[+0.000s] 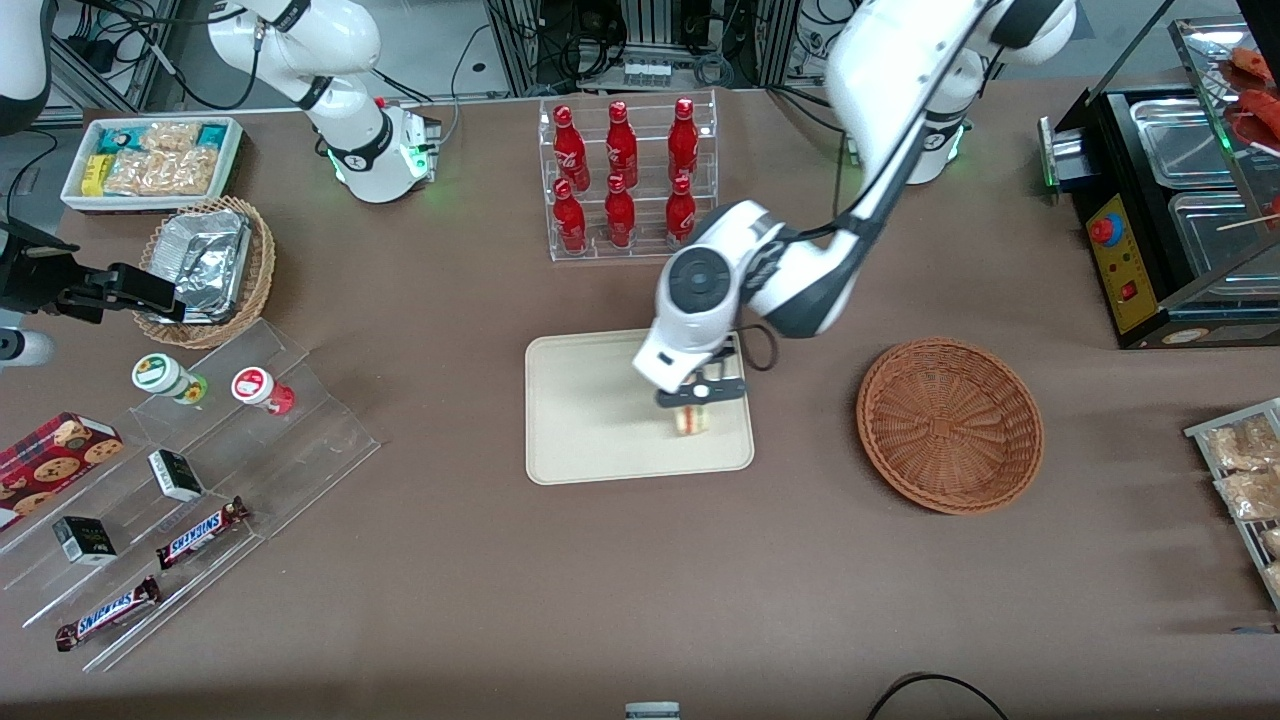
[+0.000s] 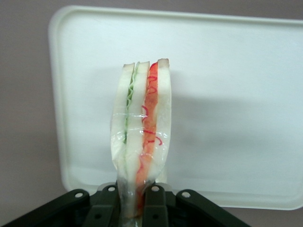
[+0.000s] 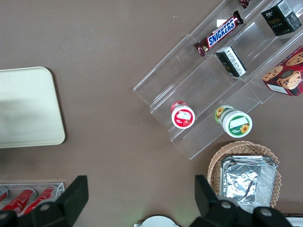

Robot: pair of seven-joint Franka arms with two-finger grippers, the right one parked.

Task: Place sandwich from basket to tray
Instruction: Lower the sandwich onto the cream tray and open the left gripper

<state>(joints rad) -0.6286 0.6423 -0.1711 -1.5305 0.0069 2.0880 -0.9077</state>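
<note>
Now over the tray (image 1: 580,420) | gripper (image 1: 700,393) pinching the sandwich (image 2: 142,127) by its narrow end, wedge hanging above the tray | looks light, soft, film-wrapped, likely slippery: gentle squeeze across the bread faces | basket (image 1: 950,425) sits empty, right.

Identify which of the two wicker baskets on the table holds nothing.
The reddish-brown round basket beside the tray, where the gripper holds the sandwich. The tan basket holds foil containers.
</note>
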